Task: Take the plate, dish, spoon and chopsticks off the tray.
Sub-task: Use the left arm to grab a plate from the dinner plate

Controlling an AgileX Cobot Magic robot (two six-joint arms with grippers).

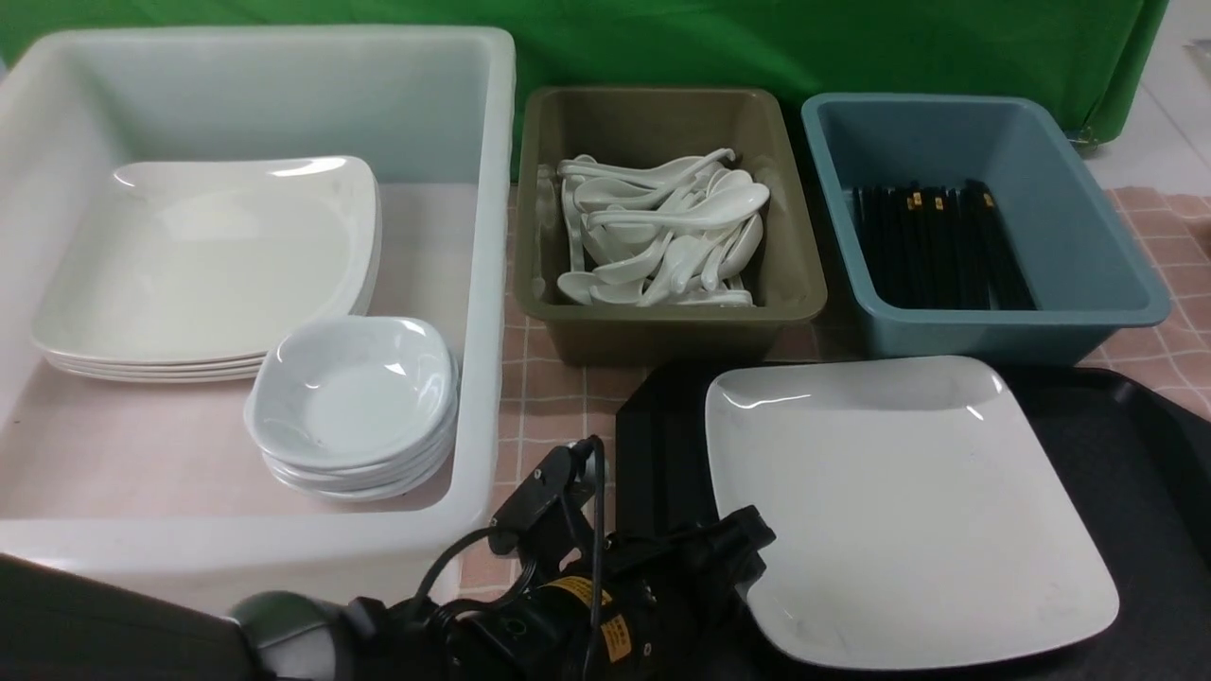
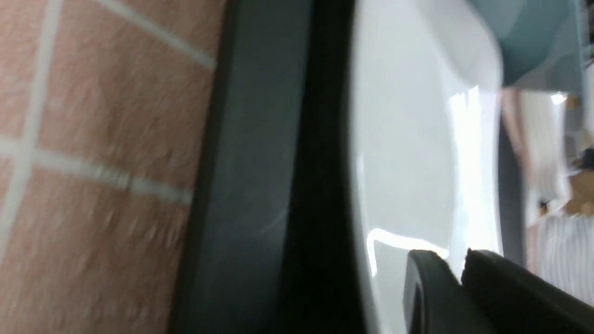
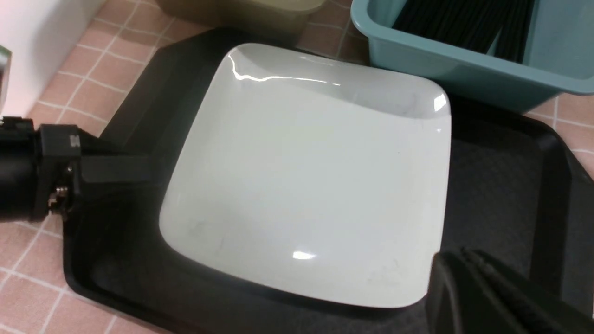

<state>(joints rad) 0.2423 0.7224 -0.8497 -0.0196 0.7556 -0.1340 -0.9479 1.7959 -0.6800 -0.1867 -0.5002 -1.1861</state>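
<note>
Step in hand: left gripper (image 1: 752,534) moving near plate's left rim, plate resting on tray; right gripper (image 3: 464,269) clenched, empty. Next, likely: left gripper opens, plate stays on tray (image 1: 653,445).

1. Yellow stickers (image 1: 615,638) sit on the black arm housing behind the left gripper (image 1: 747,541); their dark print is too small to read.
2. A small pale mark (image 3: 74,141) stands on the block just behind that gripper's fingers; it is blurred and illegible.
3. Gold-coloured marks (image 1: 916,200) on the chopsticks (image 1: 946,251) in the blue tub (image 1: 1088,246), well beyond the gripper, cannot be read.
</note>
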